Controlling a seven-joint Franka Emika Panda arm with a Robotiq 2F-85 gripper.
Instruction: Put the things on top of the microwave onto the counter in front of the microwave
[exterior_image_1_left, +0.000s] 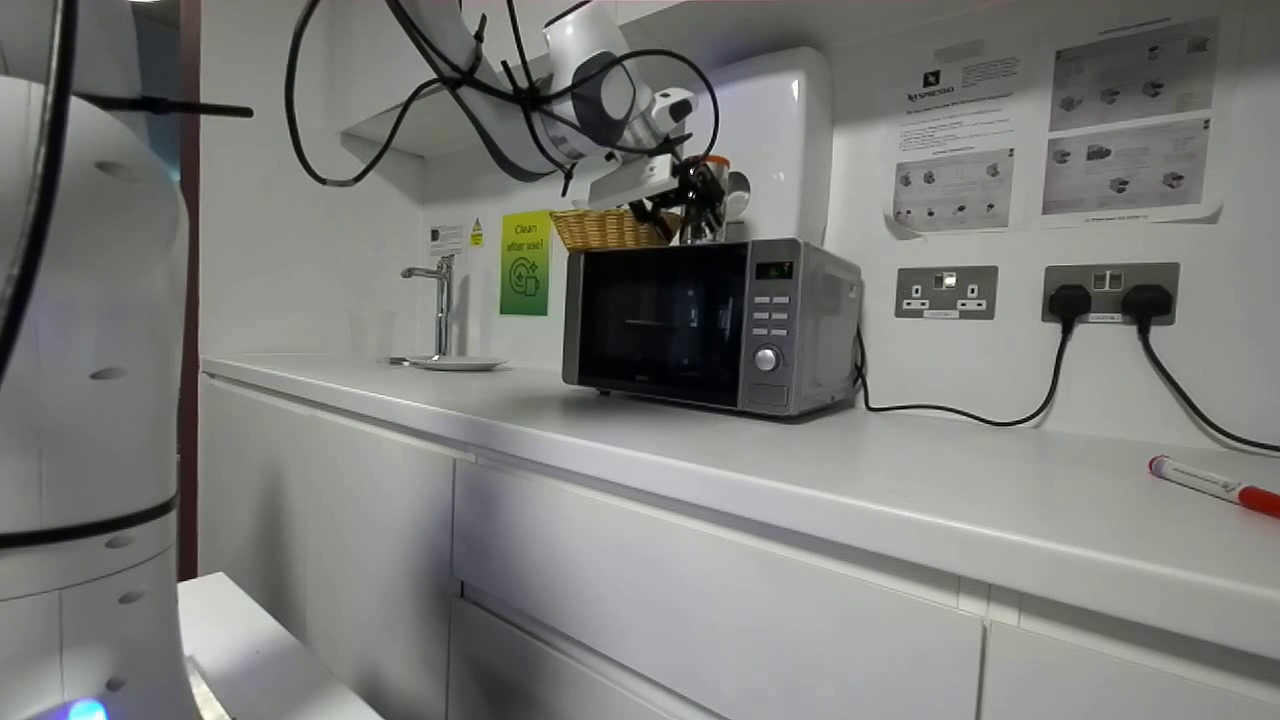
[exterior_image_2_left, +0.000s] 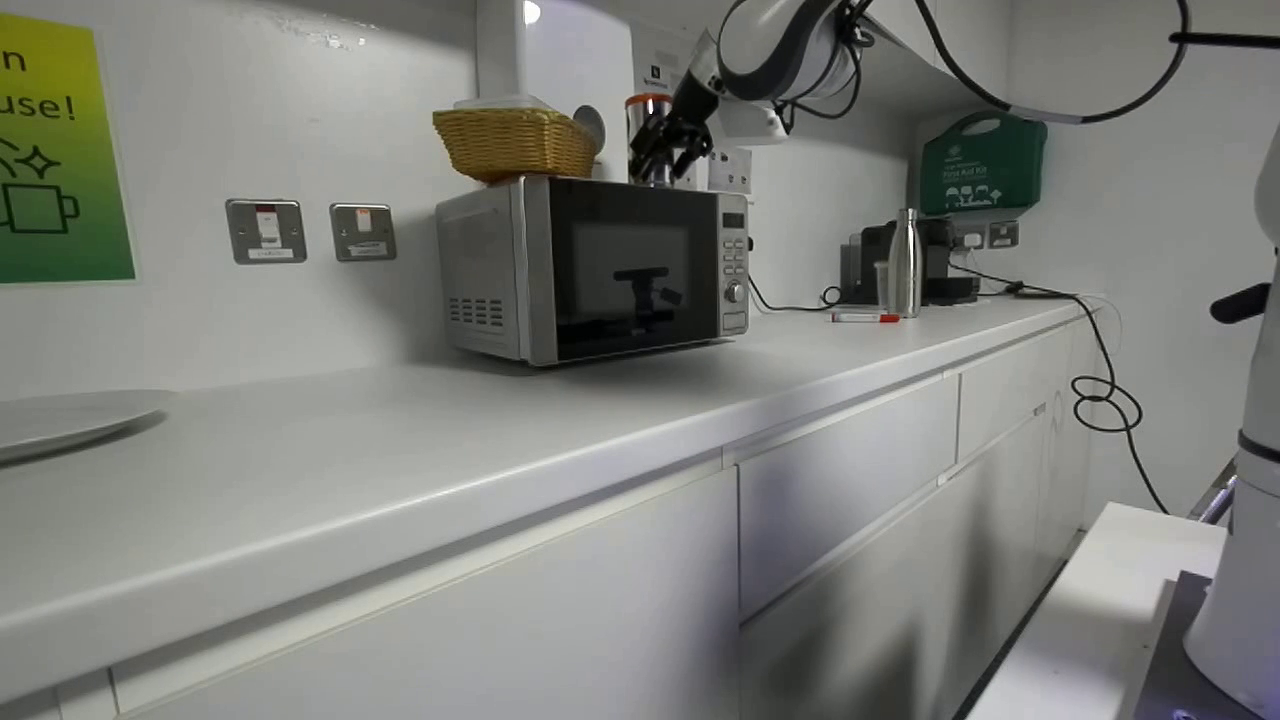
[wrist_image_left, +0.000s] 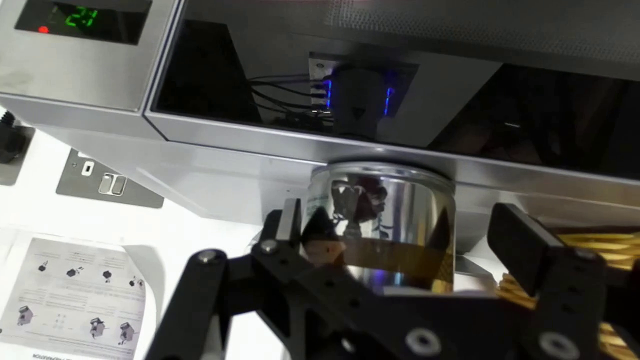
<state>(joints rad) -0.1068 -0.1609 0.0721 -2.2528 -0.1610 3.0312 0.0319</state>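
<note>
Spread wide, the gripper (wrist_image_left: 397, 220) has one finger on each side of the jar (wrist_image_left: 382, 210) and is not holding it. The jar stands on top of the microwave (exterior_image_1_left: 665, 325), and it looks close to the front edge. Next to it, also on top, sits the basket (exterior_image_2_left: 515, 143), with something pale (exterior_image_2_left: 503, 102) poking up over its rim. Both have to come down to the counter (exterior_image_2_left: 560, 410), so I think the job is just at the first grab.

Lots could go wrong now. In the wrist view the finger on the left is very near the jar, and the other one has a gap. I can't tell if the near one touches. If the fingers squeeze like that, the near one may push the jar first and make it wobble or tip. The side looks smooth and shiny, so a weak pinch could let it slip. Being near the edge, it might then fall off and hit the counter hard.

The far finger is on the basket's side, so a sideways bump could shove the basket too. Floppy cables (exterior_image_1_left: 338, 183) hang from the arm (exterior_image_2_left: 765, 45) and might snag something. Last, letting go too high up could drop the jar with a bang.
</note>
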